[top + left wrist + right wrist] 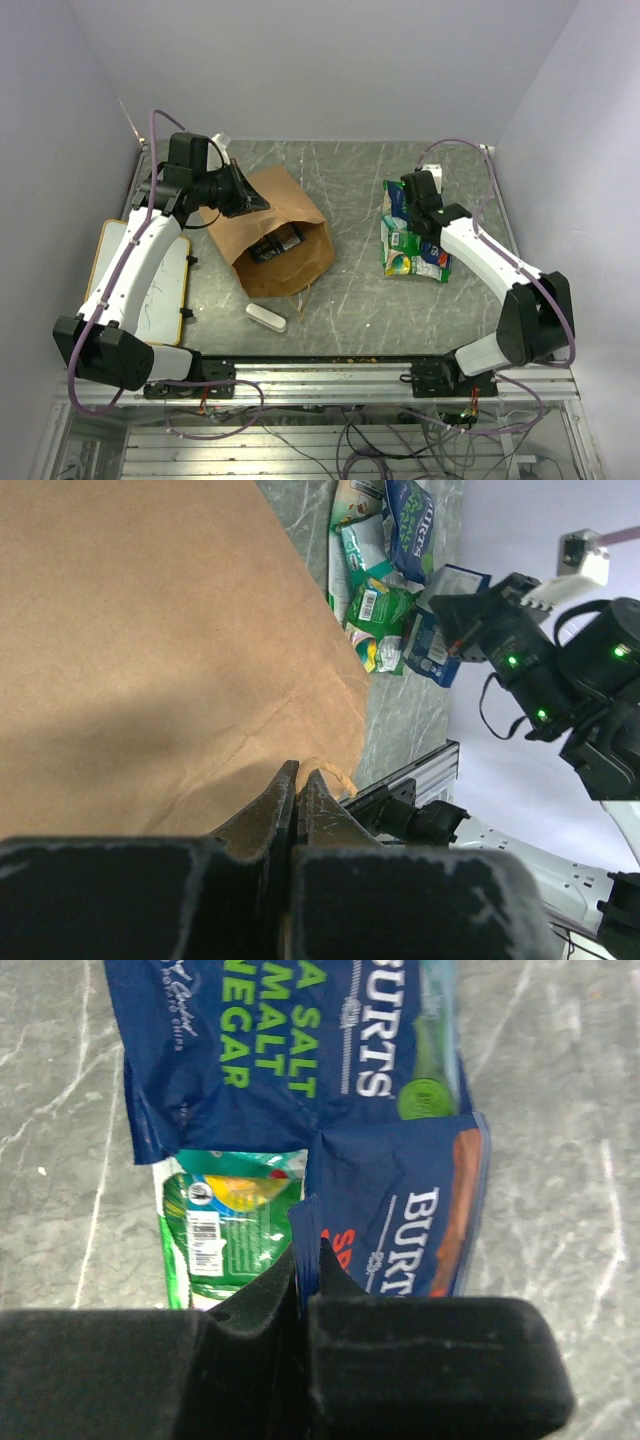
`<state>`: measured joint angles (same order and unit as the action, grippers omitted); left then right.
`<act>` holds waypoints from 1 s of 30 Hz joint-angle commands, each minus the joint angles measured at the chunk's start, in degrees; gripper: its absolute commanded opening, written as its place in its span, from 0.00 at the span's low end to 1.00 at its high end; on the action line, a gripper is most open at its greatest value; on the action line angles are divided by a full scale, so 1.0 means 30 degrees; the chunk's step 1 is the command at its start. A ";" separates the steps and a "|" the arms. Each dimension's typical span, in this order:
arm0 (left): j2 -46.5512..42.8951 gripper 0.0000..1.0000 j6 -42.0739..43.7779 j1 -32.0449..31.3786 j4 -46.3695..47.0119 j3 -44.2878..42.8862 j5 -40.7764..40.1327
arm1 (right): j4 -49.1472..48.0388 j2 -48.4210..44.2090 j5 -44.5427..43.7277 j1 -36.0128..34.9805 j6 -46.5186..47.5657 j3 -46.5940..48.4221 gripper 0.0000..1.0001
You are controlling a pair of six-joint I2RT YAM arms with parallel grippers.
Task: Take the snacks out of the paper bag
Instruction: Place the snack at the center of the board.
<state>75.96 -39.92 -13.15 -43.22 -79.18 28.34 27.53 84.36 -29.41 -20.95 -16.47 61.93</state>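
The brown paper bag (285,215) lies on its side at the table's middle left, and a dark packet (276,243) shows in its mouth. My left gripper (243,192) is shut on the bag's twisted handle (338,773), with the bag's side (150,630) filling the left wrist view. A pile of blue and green-and-white snacks (412,250) lies on the table at the right. My right gripper (420,212) is over the pile and shut on the corner of a small blue packet (410,1215). A larger blue packet (290,1040) and a green packet (230,1220) lie beside it.
A small white oblong block (266,316) lies in front of the bag. A white board with a wooden frame (160,285) lies at the left under my left arm. The metal rail (330,375) runs along the near edge. Walls close in the left, back and right.
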 commanded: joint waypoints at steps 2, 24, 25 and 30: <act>-0.0628 0.07 0.0023 0.0193 -0.0185 -0.0247 0.0117 | -0.1345 0.2172 0.2176 0.0097 -0.1385 0.0803 0.00; -0.2388 0.07 -0.0797 0.0251 -0.0773 0.0425 -0.0188 | -0.2273 0.3401 0.2858 0.0034 -0.1673 0.0305 0.55; -0.2496 0.07 -0.0834 0.0251 -0.0842 0.0482 -0.0210 | -0.2168 0.3001 0.2969 0.0065 -0.1353 0.0249 0.60; -0.2975 0.07 -0.0931 0.0251 -0.0975 0.0996 -0.0101 | -0.2224 0.0774 0.3777 0.0050 0.0169 -0.0468 0.80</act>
<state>68.79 -42.04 -12.88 -45.78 -77.80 28.16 20.99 92.47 -19.57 -20.97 -19.86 61.82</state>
